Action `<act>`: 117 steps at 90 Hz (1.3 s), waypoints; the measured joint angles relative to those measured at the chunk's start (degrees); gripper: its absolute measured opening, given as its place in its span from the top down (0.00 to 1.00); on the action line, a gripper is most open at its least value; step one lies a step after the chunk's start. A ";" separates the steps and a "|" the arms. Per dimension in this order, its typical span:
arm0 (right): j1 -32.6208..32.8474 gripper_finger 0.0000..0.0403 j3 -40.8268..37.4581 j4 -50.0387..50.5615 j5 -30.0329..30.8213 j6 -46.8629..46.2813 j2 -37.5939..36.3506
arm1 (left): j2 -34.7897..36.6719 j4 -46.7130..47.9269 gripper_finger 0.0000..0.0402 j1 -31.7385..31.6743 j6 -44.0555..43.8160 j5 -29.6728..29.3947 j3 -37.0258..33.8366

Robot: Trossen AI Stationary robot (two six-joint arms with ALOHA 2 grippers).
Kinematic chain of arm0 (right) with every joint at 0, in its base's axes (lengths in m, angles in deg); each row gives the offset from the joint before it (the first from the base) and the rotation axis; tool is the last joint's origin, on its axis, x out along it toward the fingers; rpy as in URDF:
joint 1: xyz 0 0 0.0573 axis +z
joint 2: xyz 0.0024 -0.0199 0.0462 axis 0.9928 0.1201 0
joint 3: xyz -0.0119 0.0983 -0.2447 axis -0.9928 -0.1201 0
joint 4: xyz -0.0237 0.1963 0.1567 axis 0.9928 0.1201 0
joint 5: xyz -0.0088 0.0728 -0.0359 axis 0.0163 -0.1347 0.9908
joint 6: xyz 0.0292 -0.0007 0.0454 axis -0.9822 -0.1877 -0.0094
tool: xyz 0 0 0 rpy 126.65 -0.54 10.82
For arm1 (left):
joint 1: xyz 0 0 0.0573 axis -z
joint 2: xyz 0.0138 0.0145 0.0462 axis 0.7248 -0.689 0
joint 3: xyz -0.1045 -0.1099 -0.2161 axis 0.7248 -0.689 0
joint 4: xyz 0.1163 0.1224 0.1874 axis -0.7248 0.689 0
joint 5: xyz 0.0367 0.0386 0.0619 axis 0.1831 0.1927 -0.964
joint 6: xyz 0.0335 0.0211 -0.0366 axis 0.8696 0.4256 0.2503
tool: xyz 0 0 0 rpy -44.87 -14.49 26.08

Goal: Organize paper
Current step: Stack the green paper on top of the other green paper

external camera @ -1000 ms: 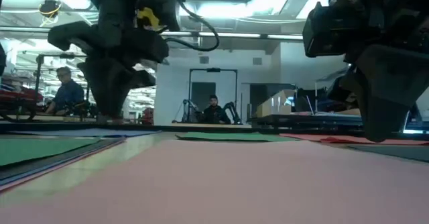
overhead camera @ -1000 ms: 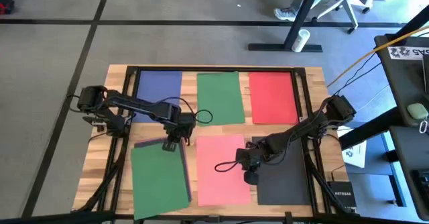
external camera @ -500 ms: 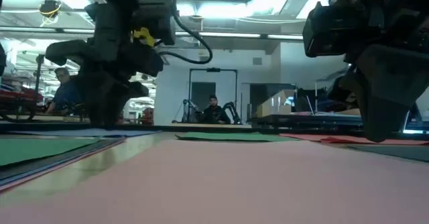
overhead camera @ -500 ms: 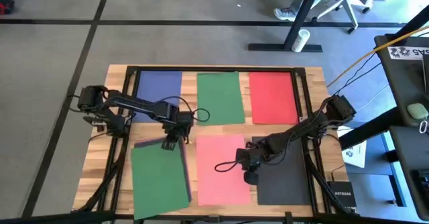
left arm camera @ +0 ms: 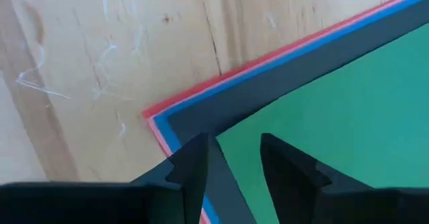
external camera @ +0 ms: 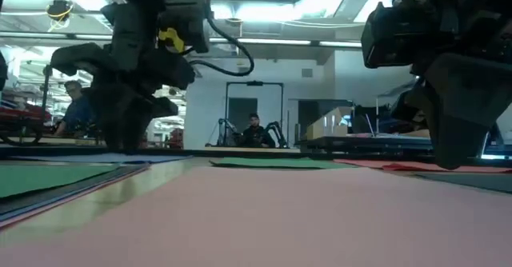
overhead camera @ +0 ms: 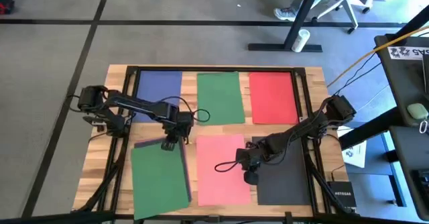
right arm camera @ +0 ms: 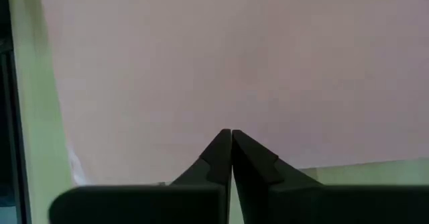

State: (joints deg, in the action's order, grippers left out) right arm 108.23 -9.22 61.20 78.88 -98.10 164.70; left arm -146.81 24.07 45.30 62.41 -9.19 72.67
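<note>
Hovering over the far corner of the fanned paper stack at the table's near left, the left gripper has its jaws spread astride the green top sheet's corner (long axis running away toward the near edge). The right gripper, pressed together, hovers above the salmon sheet.

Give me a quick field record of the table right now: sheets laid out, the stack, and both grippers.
back row: blue sheet, green sheet, red sheet
front row: salmon pink sheet, dark grey sheet
stack: front left, green top sheet, with dark, blue and red edges fanned at its corner
left gripper: open, at the stack's back corner
right gripper: shut, over the salmon pink sheet
table: wood
</note>
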 joint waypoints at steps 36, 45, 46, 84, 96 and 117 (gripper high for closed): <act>0.00 1.00 0.00 -0.02 0.05 0.34 0.00 | -4.70 -1.10 0.70 -0.04 -0.28 0.04 0.11; 0.00 1.00 0.00 -0.02 0.05 0.34 0.00 | -4.76 -2.15 0.70 -0.02 -0.03 0.20 0.13; 0.00 1.00 0.00 -0.02 0.05 0.34 0.00 | -4.76 -2.15 0.70 -0.02 0.10 0.14 0.13; -0.02 1.00 0.00 0.00 0.09 1.11 0.00 | -4.98 -0.24 0.99 -0.02 1.55 -3.43 1.02; 0.00 1.00 0.00 -0.01 0.09 1.19 0.00 | -5.14 3.17 1.00 -0.02 1.66 -3.67 2.79; 0.00 1.00 0.00 0.02 0.11 1.24 0.00 | -5.11 8.70 1.00 0.82 1.74 -3.51 7.35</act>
State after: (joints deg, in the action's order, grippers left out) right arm 108.22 -9.22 61.22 78.99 -96.86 164.70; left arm -151.92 32.78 46.12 64.15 -12.70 80.03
